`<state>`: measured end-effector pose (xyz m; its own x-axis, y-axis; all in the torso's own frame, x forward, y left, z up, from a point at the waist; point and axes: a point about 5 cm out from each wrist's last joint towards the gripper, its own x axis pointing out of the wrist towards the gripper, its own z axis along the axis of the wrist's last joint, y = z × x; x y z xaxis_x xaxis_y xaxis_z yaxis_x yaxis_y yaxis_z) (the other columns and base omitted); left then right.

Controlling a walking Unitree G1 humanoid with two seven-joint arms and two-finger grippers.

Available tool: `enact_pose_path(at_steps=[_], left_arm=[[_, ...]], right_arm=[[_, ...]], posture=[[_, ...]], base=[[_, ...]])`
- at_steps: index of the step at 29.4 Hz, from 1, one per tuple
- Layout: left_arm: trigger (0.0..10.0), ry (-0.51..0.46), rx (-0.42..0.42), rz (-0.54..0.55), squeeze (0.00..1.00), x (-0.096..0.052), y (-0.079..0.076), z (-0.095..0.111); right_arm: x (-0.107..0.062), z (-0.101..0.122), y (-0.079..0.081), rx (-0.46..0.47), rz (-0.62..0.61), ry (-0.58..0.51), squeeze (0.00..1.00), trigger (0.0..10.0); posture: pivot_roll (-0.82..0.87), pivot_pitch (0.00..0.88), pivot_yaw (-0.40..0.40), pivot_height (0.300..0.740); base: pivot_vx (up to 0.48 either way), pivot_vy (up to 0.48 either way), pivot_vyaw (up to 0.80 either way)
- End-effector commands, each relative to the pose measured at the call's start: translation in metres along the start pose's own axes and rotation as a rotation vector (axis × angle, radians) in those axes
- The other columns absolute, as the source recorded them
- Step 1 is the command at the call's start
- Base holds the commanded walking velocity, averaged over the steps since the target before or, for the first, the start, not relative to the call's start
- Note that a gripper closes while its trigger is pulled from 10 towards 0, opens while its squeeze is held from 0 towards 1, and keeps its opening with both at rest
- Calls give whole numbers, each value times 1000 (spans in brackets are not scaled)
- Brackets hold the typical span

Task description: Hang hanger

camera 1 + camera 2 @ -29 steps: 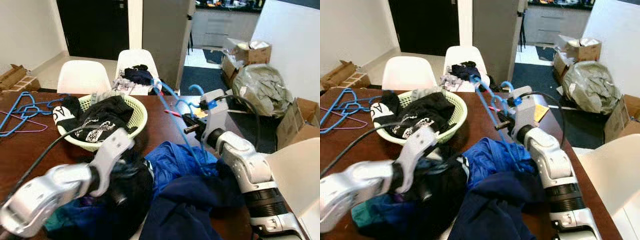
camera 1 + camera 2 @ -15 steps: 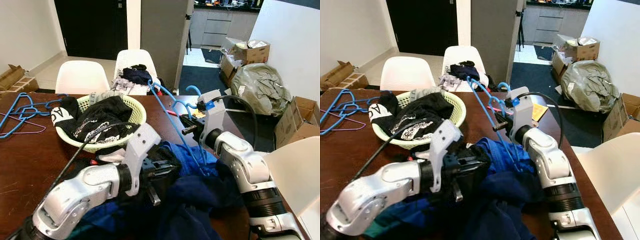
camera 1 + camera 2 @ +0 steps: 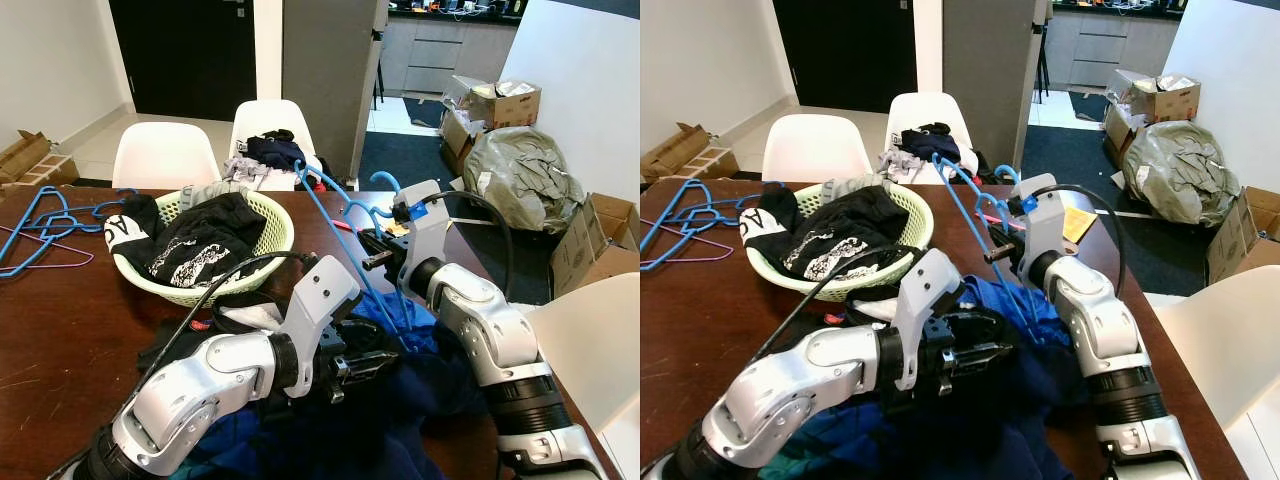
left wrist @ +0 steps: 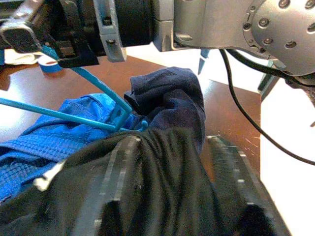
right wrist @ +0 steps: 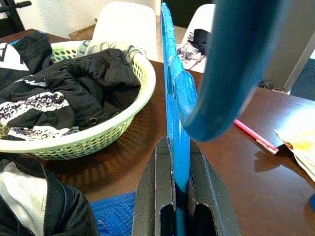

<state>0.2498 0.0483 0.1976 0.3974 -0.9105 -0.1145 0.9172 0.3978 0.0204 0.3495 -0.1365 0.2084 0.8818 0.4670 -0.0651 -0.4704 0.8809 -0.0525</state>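
Note:
My right gripper (image 3: 376, 252) is shut on the neck of a blue hanger (image 3: 340, 205), holding it tilted over the table's right side; the wrist view has its fingers (image 5: 197, 172) clamped on the blue bar below the hook (image 5: 231, 59). One end of the hanger dips into a blue garment (image 3: 398, 310) on the clothes pile. My left gripper (image 3: 365, 365) reaches across the pile just below the hanger. It is open around a bunched black garment (image 4: 157, 187), which bulges between and over its fingers (image 4: 118, 187). A navy garment (image 4: 170, 98) lies just beyond.
A pale green basket (image 3: 272, 238) of dark clothes stands on the brown table (image 3: 60, 320). Several loose blue hangers (image 3: 40, 215) lie at the table's far left. Two white chairs (image 3: 165, 155) stand behind, one with clothes on it. Boxes (image 3: 600, 240) and a bag (image 3: 520, 165) crowd the right.
My left arm has swung from the lower left across the pile to just under the hanger, dragging the black garment along. The right gripper and hanger have hardly moved.

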Motion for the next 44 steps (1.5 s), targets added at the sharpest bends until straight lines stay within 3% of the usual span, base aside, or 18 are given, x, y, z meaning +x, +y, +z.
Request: enact_pose_path(at_steps=[1, 3, 4, 5, 7, 8, 10, 13, 14, 15, 16, 17, 19, 23, 26, 32, 38, 44], left_arm=[[10000, 10, 28, 45, 1000, -8, 7, 1], [10000, 59, 94, 198, 1000, -28, 29, 2], [10000, 109, 172, 425, 1000, -54, 56, 5], [10000, 109, 172, 425, 1000, -54, 56, 5], [10000, 125, 175, 616, 1000, -76, 75, 6], [10000, 125, 175, 616, 1000, -76, 75, 6], [10000, 103, 40, 822, 1000, -98, 86, 0], [10000, 97, -12, 881, 1000, -105, 87, -4], [10000, 87, -112, 916, 1000, -107, 82, -13], [10000, 87, -112, 916, 1000, -107, 82, -13], [10000, 72, -263, 915, 0, -103, 68, -26], [10000, 72, -263, 915, 0, -103, 68, -26], [10000, 59, -338, 906, 0, -99, 59, -31], [10000, 58, -365, 918, 0, -98, 58, -33], [10000, 32, -538, 982, 0, -96, 61, -46], [10000, 11, -582, 1144, 0, -112, 78, -53], [10000, 12, -599, 1166, 0, -114, 83, -56], [10000, 11, -611, 1165, 0, -106, 96, -57]], right_arm=[[0, 3, 2, -18, 1, -1, 0, 10000], [0, 3, 2, -21, 1, 0, 0, 10000], [-1, 3, 2, -21, 0, 1, 0, 10000], [-1, 3, 2, -21, 0, 1, 0, 10000], [-1, 3, 1, -21, -1, 2, 0, 10000], [-1, 3, 1, -21, -1, 2, 0, 10000], [-1, 2, 1, -21, 0, 2, 0, 10000], [-1, 2, 1, -21, 1, 2, 0, 10000], [-1, 3, 1, -21, 3, 0, 0, 10000], [-1, 3, 1, -21, 3, 0, 0, 10000], [0, 4, 0, -22, 5, -2, 0, 10000], [0, 4, 0, -22, 5, -2, 0, 10000], [1, 5, 0, -23, 6, -3, 0, 10000], [1, 5, 0, -23, 7, -4, 0, 10000], [1, 6, -1, -24, 9, -6, 0, 10000], [-1, 6, -2, -23, 4, -6, 0, 10000], [-1, 6, -2, -23, 5, -7, 0, 10000], [-1, 7, -2, -27, 5, -9, 0, 10000]], posture=[[91, 0, -66, 740], [90, 0, -66, 740], [92, 0, -68, 740], [92, 0, -68, 740], [97, 0, -70, 740], [97, 0, -70, 740], [102, 0, -74, 740], [102, 0, -75, 740], [104, 0, -77, 740], [104, 0, -77, 740], [106, 0, -78, 740], [106, 0, -78, 740], [109, 0, -81, 740], [111, 0, -82, 740], [103, 0, -81, 740], [101, 0, -83, 740], [100, 0, -85, 740], [82, 0, -79, 740]], base=[[0, 0, 0], [0, 0, 0], [0, 0, 0], [0, 0, 0], [0, 0, 0], [0, 0, 0], [0, 0, 0], [0, 0, 0], [0, 0, 0], [0, 0, 0], [0, 0, 0], [0, 0, 0], [0, 0, 0], [0, 0, 0], [0, 0, 0], [0, 0, 0], [0, 0, 0], [0, 0, 0]])
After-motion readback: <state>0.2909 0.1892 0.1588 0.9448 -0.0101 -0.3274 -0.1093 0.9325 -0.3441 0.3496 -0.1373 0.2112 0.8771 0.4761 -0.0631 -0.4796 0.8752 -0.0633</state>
